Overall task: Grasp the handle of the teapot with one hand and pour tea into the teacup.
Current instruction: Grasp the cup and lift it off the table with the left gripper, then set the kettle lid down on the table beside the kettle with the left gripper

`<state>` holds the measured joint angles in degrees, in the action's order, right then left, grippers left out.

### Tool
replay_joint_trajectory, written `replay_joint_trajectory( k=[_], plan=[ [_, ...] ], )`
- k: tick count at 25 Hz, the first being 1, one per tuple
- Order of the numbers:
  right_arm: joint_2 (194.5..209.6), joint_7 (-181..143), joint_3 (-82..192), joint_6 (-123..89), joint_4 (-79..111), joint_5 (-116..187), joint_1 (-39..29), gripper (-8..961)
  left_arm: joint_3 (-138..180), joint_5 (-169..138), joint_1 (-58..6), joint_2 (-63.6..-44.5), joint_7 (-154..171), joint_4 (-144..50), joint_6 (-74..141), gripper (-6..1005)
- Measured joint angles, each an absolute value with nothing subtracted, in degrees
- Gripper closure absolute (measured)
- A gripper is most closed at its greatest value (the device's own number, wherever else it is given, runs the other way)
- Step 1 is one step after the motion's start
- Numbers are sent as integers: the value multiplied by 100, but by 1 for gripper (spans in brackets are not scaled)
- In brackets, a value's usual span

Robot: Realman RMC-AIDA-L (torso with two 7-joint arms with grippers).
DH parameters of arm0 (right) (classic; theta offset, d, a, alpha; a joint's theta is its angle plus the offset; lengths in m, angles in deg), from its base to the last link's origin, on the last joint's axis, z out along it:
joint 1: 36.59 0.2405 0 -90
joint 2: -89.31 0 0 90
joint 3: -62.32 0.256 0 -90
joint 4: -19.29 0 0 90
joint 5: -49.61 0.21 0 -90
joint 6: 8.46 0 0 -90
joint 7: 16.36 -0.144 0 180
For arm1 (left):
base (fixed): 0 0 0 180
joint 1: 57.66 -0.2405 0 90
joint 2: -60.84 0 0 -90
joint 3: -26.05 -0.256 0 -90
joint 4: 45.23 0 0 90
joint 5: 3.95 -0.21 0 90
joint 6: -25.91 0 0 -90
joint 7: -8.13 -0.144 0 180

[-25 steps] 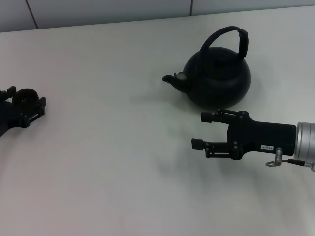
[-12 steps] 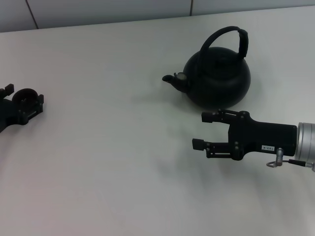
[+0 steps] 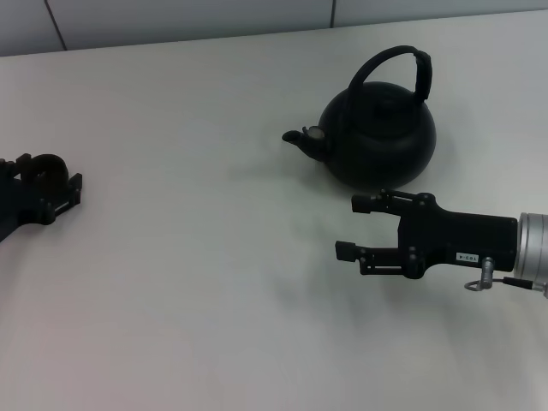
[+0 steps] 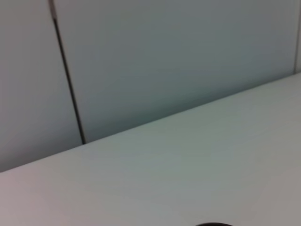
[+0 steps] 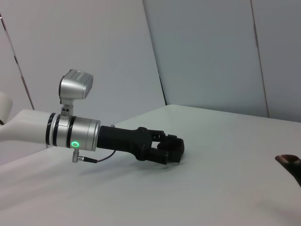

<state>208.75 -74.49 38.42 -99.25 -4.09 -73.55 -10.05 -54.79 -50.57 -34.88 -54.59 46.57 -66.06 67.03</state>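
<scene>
The matte-black teapot [image 3: 377, 141] stands at the back right of the white table, with its spout [image 3: 300, 137] pointing left. Its arched handle [image 3: 384, 58] stands upright, with the thicker sleeve [image 3: 422, 77] on the right side. My right gripper [image 3: 350, 227] is open and empty, just in front of the teapot and apart from it. My left gripper [image 3: 43, 184] is at the far left edge, open around the tiny black teacup [image 3: 48, 166]. It also shows in the right wrist view [image 5: 169, 148]. The teapot's spout tip [image 5: 289, 160] shows at that view's edge.
The white table [image 3: 188, 274] runs back to a grey panelled wall [image 3: 188, 17]. A dark sliver [image 4: 214, 224] shows at the edge of the left wrist view; I cannot tell what it is.
My left gripper shifted slightly left, then back right. My right gripper has barely moved. The teapot has not moved.
</scene>
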Motion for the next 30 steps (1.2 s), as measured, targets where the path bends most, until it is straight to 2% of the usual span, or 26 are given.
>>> replay_joint_trajectory(
  k=[13, 15, 20, 22, 26, 30],
  plan=[
    [20875, -7448, 3842, -9924, -381, -7353, -1005, 126, -5454, -5481, -3485, -5450, 5012, -6819, 6714, 258],
    [20874, -7447, 3842, -9924, -377, -7352, -1005, 126, -5457, -5515, -3488, -5446, 5051, -6849, 6749, 311],
    [20874, -7451, 3842, -9960, -374, -7352, -991, 126, -5557, -5664, -3506, -5482, 5232, -7067, 7097, 305],
    [20874, -7452, 3842, -10033, -388, -7349, -991, 126, -5576, -6072, -3386, -5620, 5474, -7228, 7365, 302],
    [20875, -7442, 3841, -10133, -406, -7336, -1010, 127, -5715, -6420, -3111, -5760, 5554, -7202, 7365, 297],
    [20875, -7437, 3842, -10152, -409, -7335, -1019, 127, -6078, -6433, -2956, -5806, 5561, -7143, 7299, 292]
  ],
)
